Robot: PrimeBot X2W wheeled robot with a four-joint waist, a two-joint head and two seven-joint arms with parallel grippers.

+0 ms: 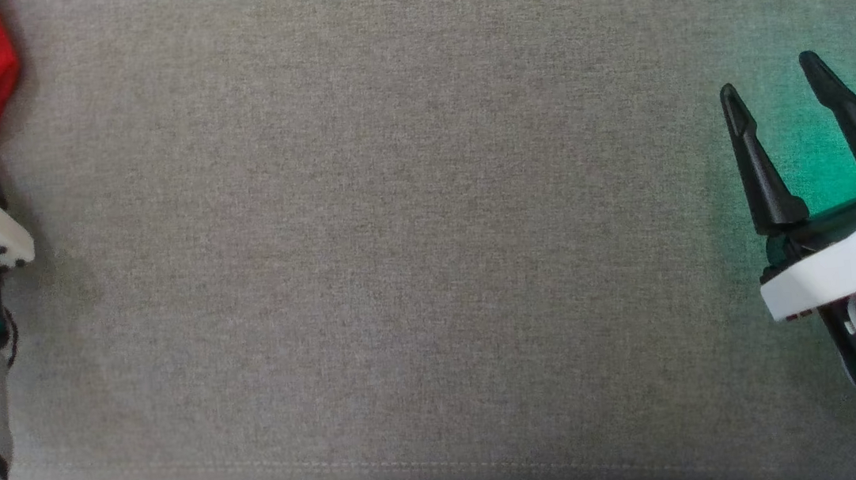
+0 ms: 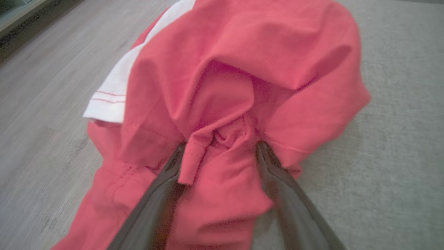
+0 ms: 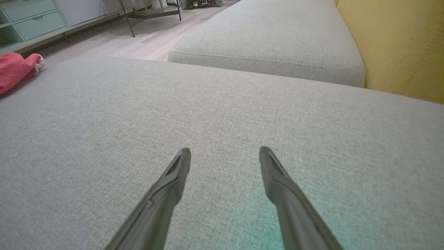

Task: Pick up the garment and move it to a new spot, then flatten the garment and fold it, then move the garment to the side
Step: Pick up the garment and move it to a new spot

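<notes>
**Item 1. Left gripper** [image 2: 221,146]. The jaws are set wide. A knot of folds from the garment [image 2: 242,69] is bracketed between the two fingers and cloth is draped against both, but no pinch is made on it.

**Item 2. Right gripper** [image 1: 772,81]. The jaws are likewise spread wide and nothing is held. It is poised over the bare right edge of the grey cushion [image 1: 396,235], well apart from the garment.

**Item 3. Garment.** Red cloth with a white panel [image 2: 111,93] stitched in red is crumpled into a heap. It is found at the cushion's left edge, and part of it appears to be lapped over that edge above the wooden floor [image 2: 38,86]. The heap is placed directly ahead of and around the left fingertips.

*Handling, as judged:* the garment is taken to be light, soft and limp. No shape is expected to be kept when it is lifted, and loose parts are likely to trail. Hold is best taken on the knot seated between the left fingers, or on a doubled hem. A single thin layer may be pulled free.

**Item 4. Beyond.** A second grey cushion [image 3: 270,38], a yellow backrest [image 3: 399,45] and a pale drawer unit [image 3: 31,17] are noted.
</notes>
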